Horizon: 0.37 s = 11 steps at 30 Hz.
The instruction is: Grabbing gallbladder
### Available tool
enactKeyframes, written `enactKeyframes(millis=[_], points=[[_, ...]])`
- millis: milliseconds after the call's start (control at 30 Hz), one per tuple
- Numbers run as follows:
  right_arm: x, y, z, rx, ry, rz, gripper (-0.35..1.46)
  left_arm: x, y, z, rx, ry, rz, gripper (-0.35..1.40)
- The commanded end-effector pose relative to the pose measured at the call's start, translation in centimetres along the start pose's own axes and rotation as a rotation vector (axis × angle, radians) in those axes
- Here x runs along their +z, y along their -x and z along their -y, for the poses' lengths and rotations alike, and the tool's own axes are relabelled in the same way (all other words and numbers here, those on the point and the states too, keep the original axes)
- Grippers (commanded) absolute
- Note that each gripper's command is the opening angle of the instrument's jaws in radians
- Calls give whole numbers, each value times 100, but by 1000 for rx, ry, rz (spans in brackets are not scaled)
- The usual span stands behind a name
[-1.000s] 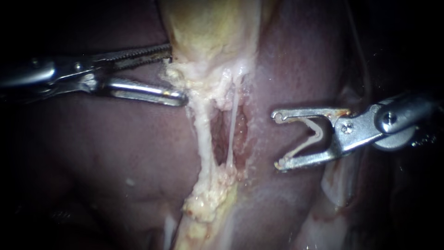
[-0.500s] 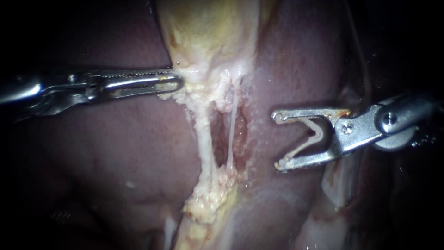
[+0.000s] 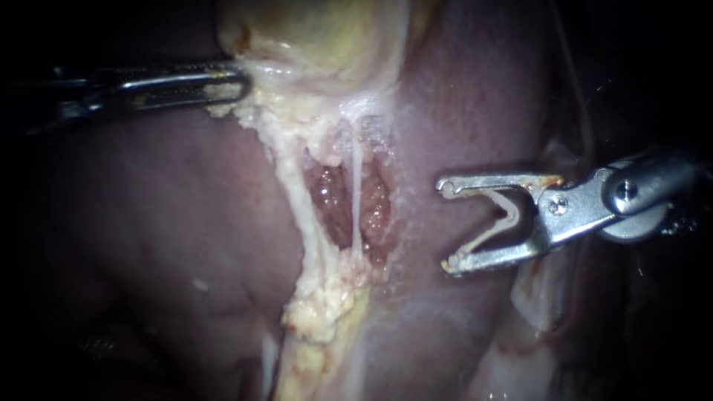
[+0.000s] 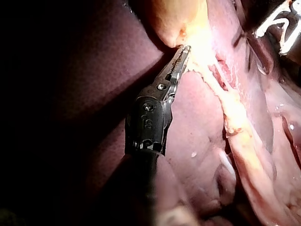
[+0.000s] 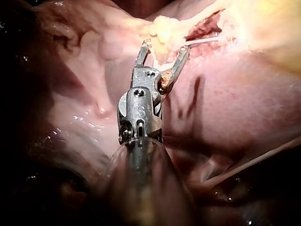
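The yellowish gallbladder [image 3: 319, 37] hangs at the top centre. My left instrument [image 3: 238, 82] comes in from the left, its jaws shut on the gallbladder's lower left edge and drawing it sideways. In the left wrist view the toothed jaws [image 4: 181, 59] lie together on that pale edge [image 4: 174, 19]. Below it a thick whitish tube [image 3: 297, 200] and a thin one [image 3: 356, 200] stretch across a red hollow. My right instrument [image 3: 445, 224] stands to the right of the tubes, apart from them, its jaws wide open with a pale V-shaped clip seated inside. In its own wrist view those jaws [image 5: 164, 47] gape just short of the fatty tissue.
Dark purplish liver [image 3: 148, 223] surrounds the tubes on both sides. A lump of yellow-white fat [image 3: 319, 312] sits where the tubes meet below. My right instrument's tip [image 4: 277, 23] shows beyond the left jaws in the left wrist view.
My left jaws have closed on the gallbladder's edge and pulled it left and upward. The tubes are stretched further and the hollow between them is wider. My right instrument has not moved.
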Motion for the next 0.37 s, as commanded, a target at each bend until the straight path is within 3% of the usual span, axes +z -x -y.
enactKeyframes(millis=[33,367], points=[[0,0,0,0,0,0,50,-1,-1,0,-1,-1,-1,-35],[0,0,0,0,0,0,50,2,2,-2,-2,-13,-2,-35]])
